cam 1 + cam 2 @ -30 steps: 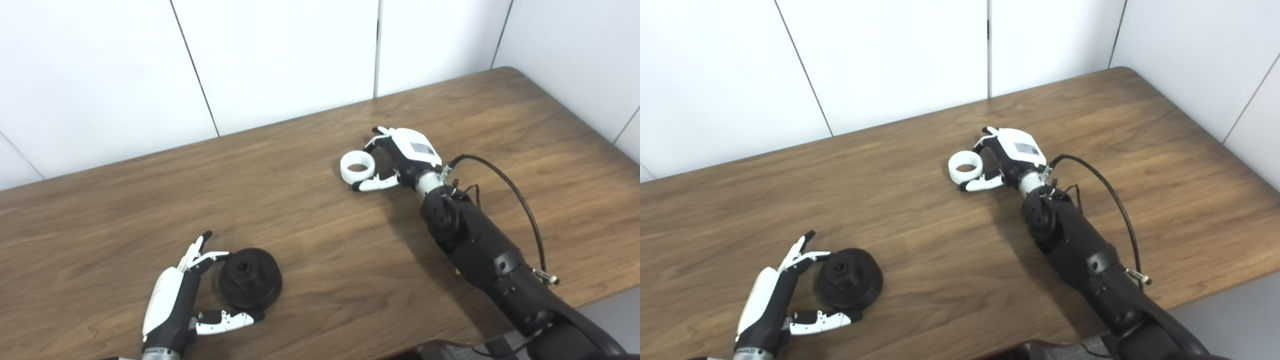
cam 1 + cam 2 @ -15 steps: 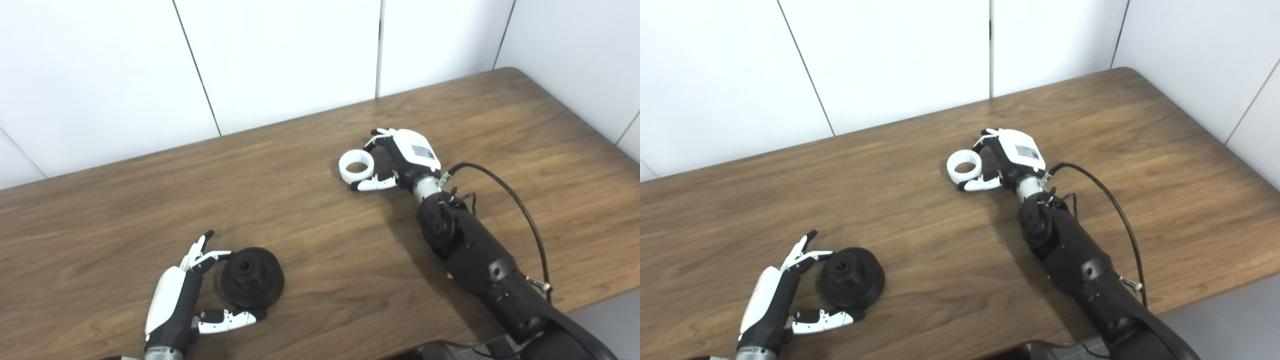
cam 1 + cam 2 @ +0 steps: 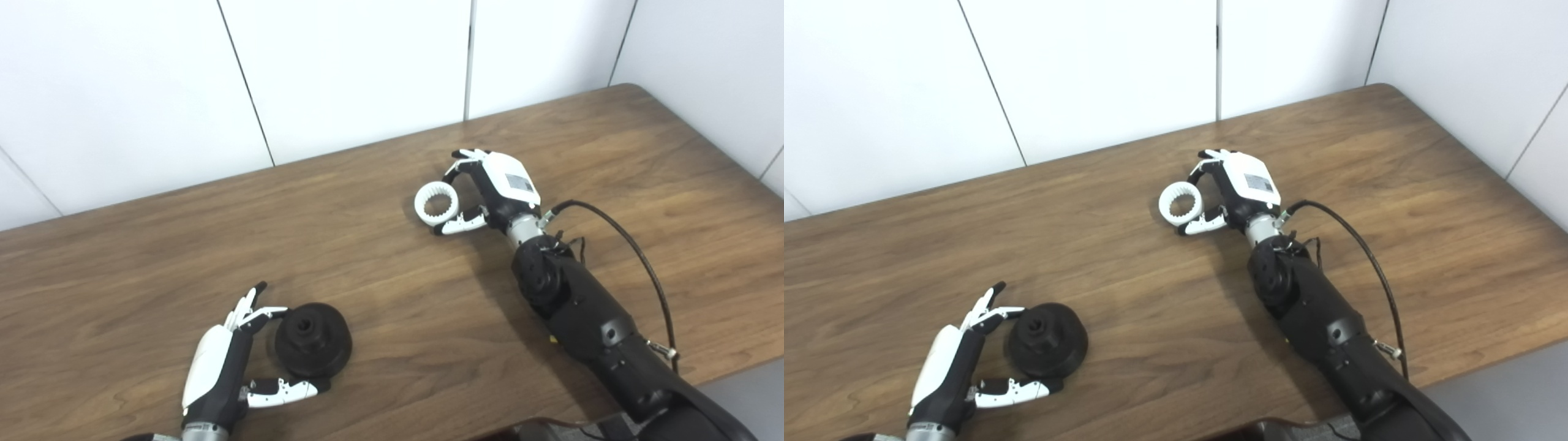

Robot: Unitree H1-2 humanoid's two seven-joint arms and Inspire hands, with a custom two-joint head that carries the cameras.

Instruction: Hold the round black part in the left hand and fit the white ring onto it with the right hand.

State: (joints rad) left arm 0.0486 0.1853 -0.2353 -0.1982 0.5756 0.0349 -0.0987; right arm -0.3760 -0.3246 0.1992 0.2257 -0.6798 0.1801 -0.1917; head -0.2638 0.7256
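The round black part (image 3: 313,340) lies on the wooden table (image 3: 153,257) at the front left. My left hand (image 3: 223,367) is open around its left side, fingers by its upper left edge and thumb (image 3: 285,391) just below it. The toothed white ring (image 3: 436,204) is further back, right of centre, tipped up so that its bore faces the camera. My right hand (image 3: 497,190) is shut on the ring's right side, fingers above and thumb (image 3: 458,225) below.
A black cable (image 3: 637,257) loops out from the right wrist above the table. The table's right edge and far right corner (image 3: 631,89) meet white wall panels. The near edge runs close under both forearms.
The white ring has tipped up from lying flat, now in the right hand's fingers. The left hand has stayed open around the black part. The whole picture has shifted a little.
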